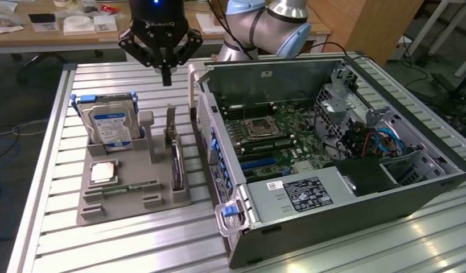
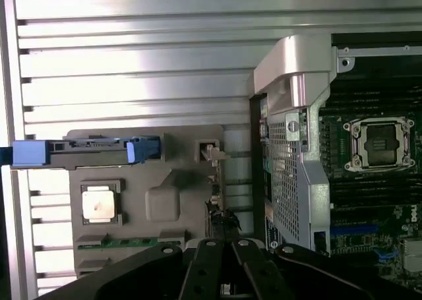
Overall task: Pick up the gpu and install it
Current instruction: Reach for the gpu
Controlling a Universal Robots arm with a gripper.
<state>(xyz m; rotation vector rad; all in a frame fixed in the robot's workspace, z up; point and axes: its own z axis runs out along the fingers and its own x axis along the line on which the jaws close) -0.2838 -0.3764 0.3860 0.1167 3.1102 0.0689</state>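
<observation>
The gpu (image 1: 176,162) is a thin black card standing on edge in a slot of the grey holder (image 1: 134,200), its silvery bracket end pointing up. My gripper (image 1: 166,78) hangs shut and empty above the table, over the holder's right side and well above the card. From the wrist, the gpu (image 2: 215,204) appears edge-on just ahead of my gripper (image 2: 223,264), beside the holder's grey body (image 2: 165,201). The open computer case (image 1: 346,199) lies on its side on the exterior view's right, with its motherboard (image 1: 282,128) exposed.
The holder also carries a silver hard drive (image 1: 111,122) with a blue-white label, a processor chip (image 1: 103,170) and a green memory stick (image 1: 130,186). The case's raised side panel (image 1: 206,114) stands close beside the gpu. A desk with boxes lies behind the slotted metal table (image 1: 126,244).
</observation>
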